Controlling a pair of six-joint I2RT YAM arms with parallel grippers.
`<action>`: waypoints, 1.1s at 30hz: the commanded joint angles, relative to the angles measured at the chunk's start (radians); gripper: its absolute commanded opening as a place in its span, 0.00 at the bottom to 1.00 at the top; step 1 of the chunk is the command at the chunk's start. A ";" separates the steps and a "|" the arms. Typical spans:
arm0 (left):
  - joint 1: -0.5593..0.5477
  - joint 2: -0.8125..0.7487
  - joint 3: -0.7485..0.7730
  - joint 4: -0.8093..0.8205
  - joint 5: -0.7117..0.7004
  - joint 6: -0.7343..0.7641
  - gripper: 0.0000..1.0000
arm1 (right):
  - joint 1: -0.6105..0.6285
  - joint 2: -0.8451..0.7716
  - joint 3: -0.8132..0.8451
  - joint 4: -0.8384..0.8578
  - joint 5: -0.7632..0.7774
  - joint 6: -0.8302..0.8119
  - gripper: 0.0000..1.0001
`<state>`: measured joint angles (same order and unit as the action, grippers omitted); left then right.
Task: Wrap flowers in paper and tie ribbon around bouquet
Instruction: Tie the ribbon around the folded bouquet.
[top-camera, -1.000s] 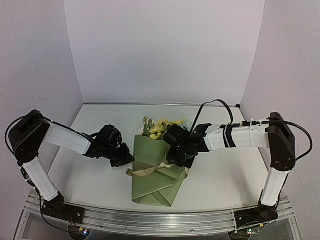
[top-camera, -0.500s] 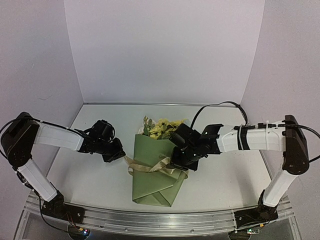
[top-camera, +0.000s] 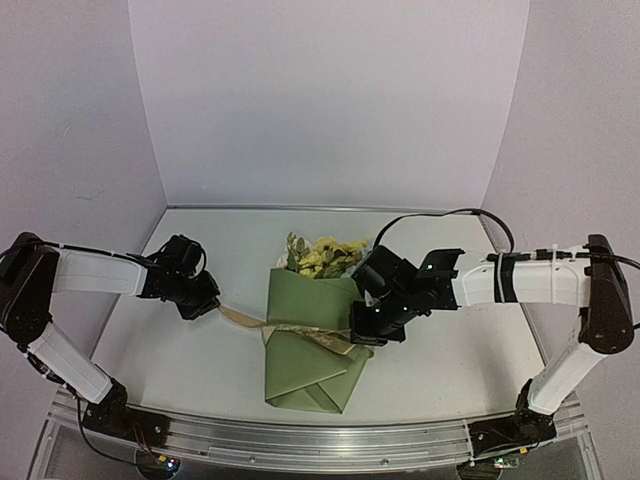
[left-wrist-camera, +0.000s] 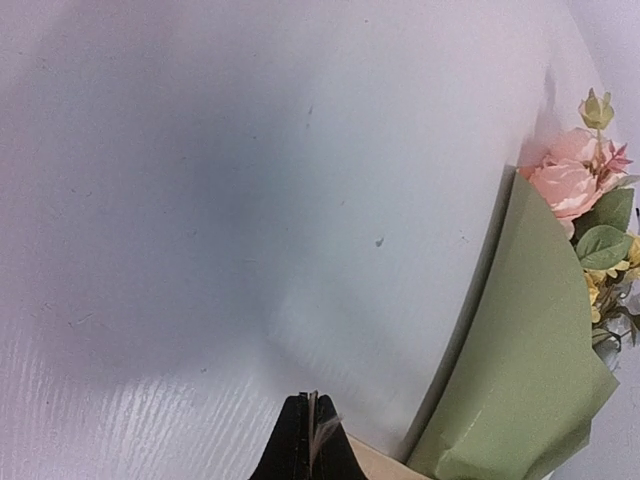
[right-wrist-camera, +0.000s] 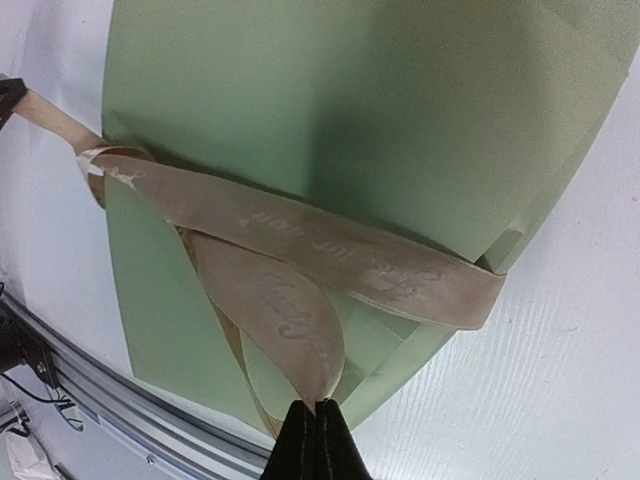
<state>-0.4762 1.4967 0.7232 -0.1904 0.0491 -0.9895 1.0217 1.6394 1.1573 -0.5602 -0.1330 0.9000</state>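
Observation:
The bouquet lies mid-table, its olive-green paper a cone with the flowers at the far end. The tan ribbon crosses the cone and runs out to the left as a taut strand. My left gripper sits left of the cone, shut on that strand's frayed end. My right gripper is at the cone's right edge, shut on the ribbon's other part. In the left wrist view the paper and pink and yellow flowers fill the right side. The right wrist view shows the ribbon wrapped over the paper.
White walls enclose the table on the left, back and right. An aluminium rail runs along the near edge between the arm bases. A black cable arcs above the right arm.
My left gripper shut on the ribbon end and moved left, away from the bouquet, drawing the strand out. The right gripper shifted slightly right, and the loose loop tightened across the paper.

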 joint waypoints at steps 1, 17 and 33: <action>0.022 -0.040 -0.017 -0.039 -0.037 0.026 0.00 | -0.037 -0.075 -0.051 0.004 -0.008 -0.065 0.00; 0.064 -0.126 -0.037 -0.090 -0.089 0.050 0.00 | -0.082 -0.342 -0.355 -0.028 0.461 0.229 0.00; 0.206 -0.131 -0.130 -0.140 -0.102 0.093 0.00 | -0.224 -0.155 -0.362 -0.033 0.512 0.231 0.00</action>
<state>-0.3167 1.3628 0.6185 -0.2951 0.0158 -0.9335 0.8691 1.4517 0.7724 -0.5482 0.3211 1.1581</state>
